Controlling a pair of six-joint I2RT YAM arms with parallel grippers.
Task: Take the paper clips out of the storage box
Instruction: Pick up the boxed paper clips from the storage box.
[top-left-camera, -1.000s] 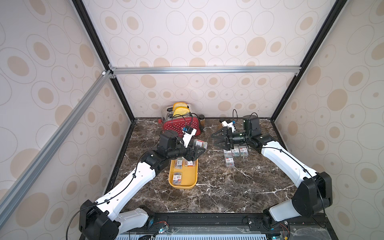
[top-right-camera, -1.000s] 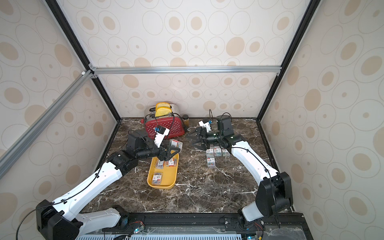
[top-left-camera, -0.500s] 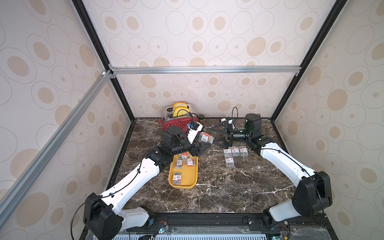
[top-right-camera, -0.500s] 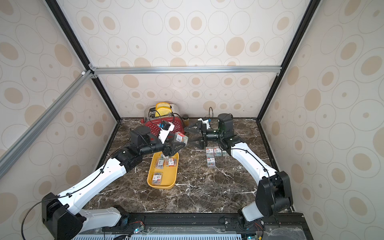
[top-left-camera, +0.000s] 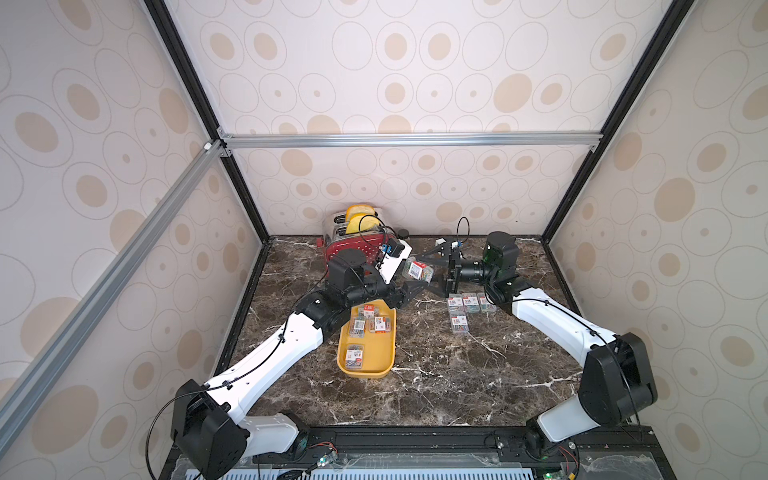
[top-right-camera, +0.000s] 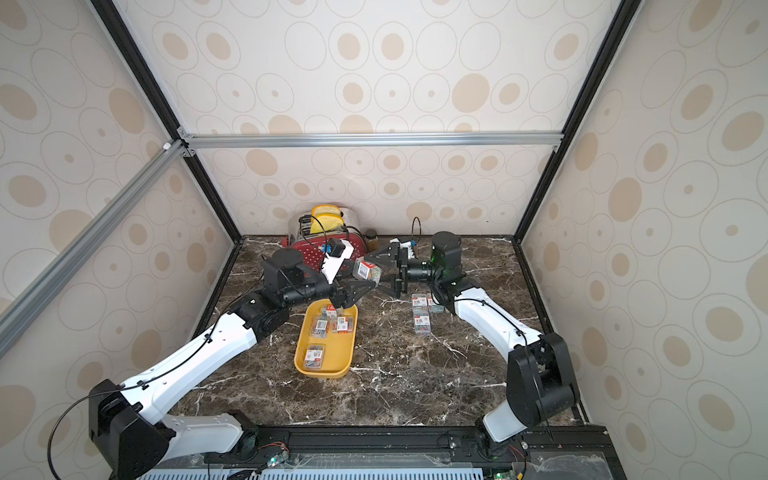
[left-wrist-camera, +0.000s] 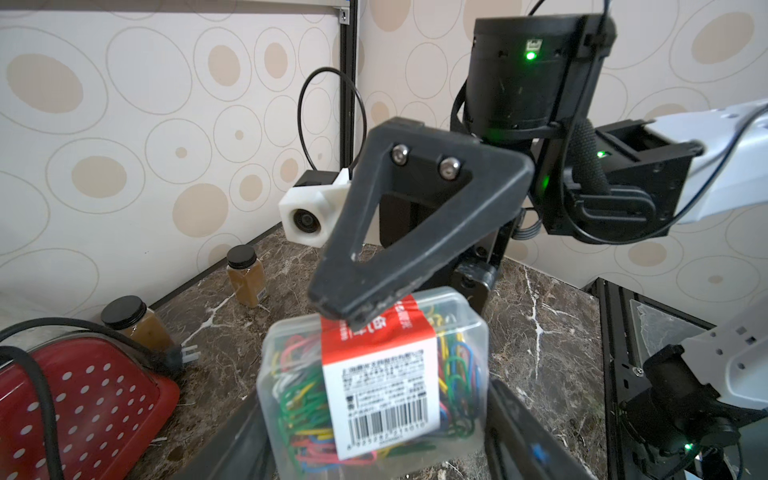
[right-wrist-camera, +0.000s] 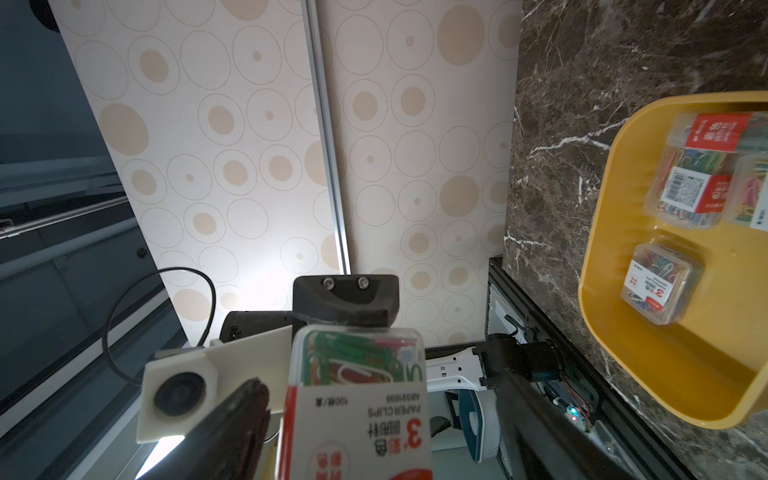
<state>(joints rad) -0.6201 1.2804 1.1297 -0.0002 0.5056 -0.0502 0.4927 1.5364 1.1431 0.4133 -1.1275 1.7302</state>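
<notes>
One clear case of paper clips (top-left-camera: 417, 269) (top-right-camera: 367, 269) hangs in the air beyond the far end of the storage box. My left gripper (top-left-camera: 409, 277) (left-wrist-camera: 374, 419) is shut on it, its fingers pressed on the case's two sides. My right gripper (top-left-camera: 428, 270) (right-wrist-camera: 378, 382) faces it from the other side, open, its fingers spanning the case with a gap on either side. The mustard-yellow storage box (top-left-camera: 386, 353) (right-wrist-camera: 665, 374) lies on the marble with several cases (top-left-camera: 368, 322) inside. Several more cases (top-left-camera: 467, 301) rest on the table under my right arm.
A red white-dotted toaster (top-left-camera: 353, 249) with yellow slices stands at the back wall behind my left wrist. Two brown spice jars (left-wrist-camera: 245, 274) (left-wrist-camera: 129, 316) stand beside it. Patterned walls and black posts close in the back and both sides.
My left arm lifted the case from above the storage box up and toward the right. My right gripper swung in to meet it, and its fingers now span the case.
</notes>
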